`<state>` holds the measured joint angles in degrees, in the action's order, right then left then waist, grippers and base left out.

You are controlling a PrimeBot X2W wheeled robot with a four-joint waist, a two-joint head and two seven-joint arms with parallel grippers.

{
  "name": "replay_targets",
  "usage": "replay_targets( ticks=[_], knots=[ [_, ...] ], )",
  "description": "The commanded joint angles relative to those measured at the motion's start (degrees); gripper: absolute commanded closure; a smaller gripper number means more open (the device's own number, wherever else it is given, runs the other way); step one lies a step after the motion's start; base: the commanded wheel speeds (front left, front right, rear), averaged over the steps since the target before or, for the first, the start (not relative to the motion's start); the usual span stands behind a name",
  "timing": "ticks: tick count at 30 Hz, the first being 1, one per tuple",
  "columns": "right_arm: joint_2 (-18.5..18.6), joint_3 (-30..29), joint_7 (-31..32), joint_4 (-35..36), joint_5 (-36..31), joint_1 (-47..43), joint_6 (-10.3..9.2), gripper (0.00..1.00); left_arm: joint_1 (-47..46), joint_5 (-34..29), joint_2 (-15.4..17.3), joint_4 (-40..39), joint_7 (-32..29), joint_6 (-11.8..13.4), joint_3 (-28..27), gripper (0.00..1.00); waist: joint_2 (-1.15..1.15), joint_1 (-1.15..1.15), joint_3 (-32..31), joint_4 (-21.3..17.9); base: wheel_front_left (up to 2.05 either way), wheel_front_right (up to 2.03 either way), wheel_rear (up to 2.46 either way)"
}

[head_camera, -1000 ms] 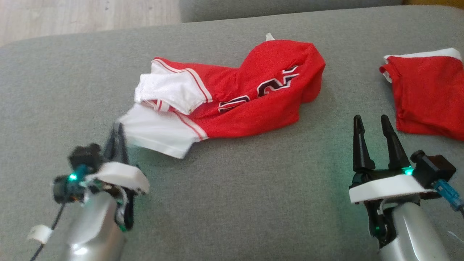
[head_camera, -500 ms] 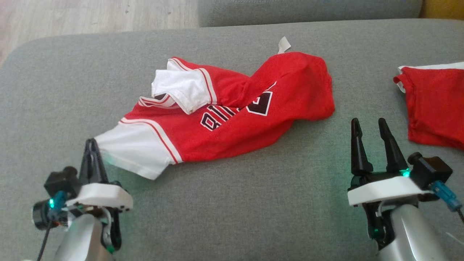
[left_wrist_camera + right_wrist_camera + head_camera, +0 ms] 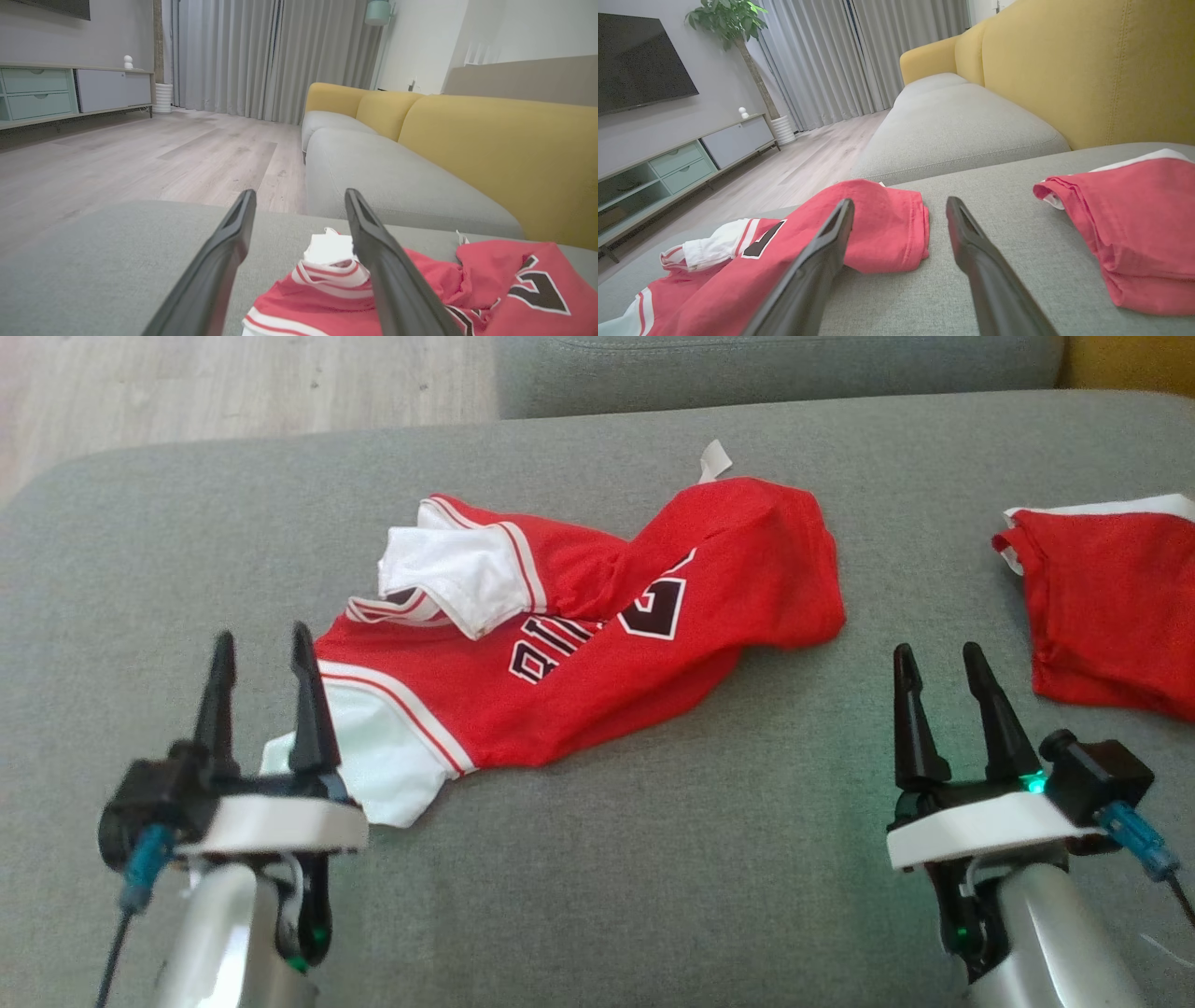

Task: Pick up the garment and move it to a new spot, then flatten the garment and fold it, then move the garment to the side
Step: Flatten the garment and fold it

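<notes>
left gripper (image 3: 261, 635) has just let go of the white sleeve, fingers now wide, lower left of frame. right gripper (image 3: 936, 649) wide and empty, lower right. red jersey (image 3: 597, 644) lies crumpled mid-frame on the grey sofa cushion (image 3: 607, 859). the move looks done; flattening is next, and it wants grips on opposite edges. nothing here serves as a container.

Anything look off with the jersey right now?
Yes. The jersey lies bunched and twisted on the grey cushion, not flat: one white sleeve is flopped over its front, creasing the lettering.
</notes>
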<state>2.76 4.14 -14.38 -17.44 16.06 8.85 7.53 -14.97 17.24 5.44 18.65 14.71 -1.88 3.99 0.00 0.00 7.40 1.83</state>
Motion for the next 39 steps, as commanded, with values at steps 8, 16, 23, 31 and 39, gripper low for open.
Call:
replay_targets(
  ticks=[8, 16, 23, 31, 39],
  knots=[
    [0.1, 2.1, -0.6, 2.7, 0.2, 2.1, -0.04, 0.00, -5.5, -4.2, 1.8, 6.5, -2.5, -3.6, 4.0, 0.00, 0.00, 0.00, 2.7, -2.4, 0.00, 0.00, 0.00],
    [0.1, 2.3, -0.6, 3.1, 0.9, 2.8, -0.04, 0.00, -12.6, -3.3, 1.3, 15.2, -6.3, -4.8, 7.5, 0.00, 0.00, 0.00, 5.4, -4.9, 0.00, 0.00, 0.00],
    [0.1, 2.3, -0.6, 3.4, 1.0, 3.0, -0.04, 0.00, -15.6, -1.8, -0.2, 20.3, -6.1, -4.6, 7.9, 0.00, 0.00, 0.00, 6.2, -5.6, 0.00, 0.00, 0.00],
    [0.1, 2.4, -0.6, 3.5, 1.2, 3.8, -0.04, 0.00, -18.9, 0.6, -1.1, 23.0, -5.6, -5.1, 9.1, 0.00, 0.00, 0.00, 7.4, -6.1, 0.00, 0.00, 0.00],
    [0.1, 2.6, -0.6, 3.7, 1.8, 4.6, -0.04, 0.00, -21.6, 1.8, -1.1, 25.5, -5.5, -5.2, 9.7, 0.00, 0.00, 0.00, 8.8, -7.4, 0.00, 0.00, 0.00]
  ],
)
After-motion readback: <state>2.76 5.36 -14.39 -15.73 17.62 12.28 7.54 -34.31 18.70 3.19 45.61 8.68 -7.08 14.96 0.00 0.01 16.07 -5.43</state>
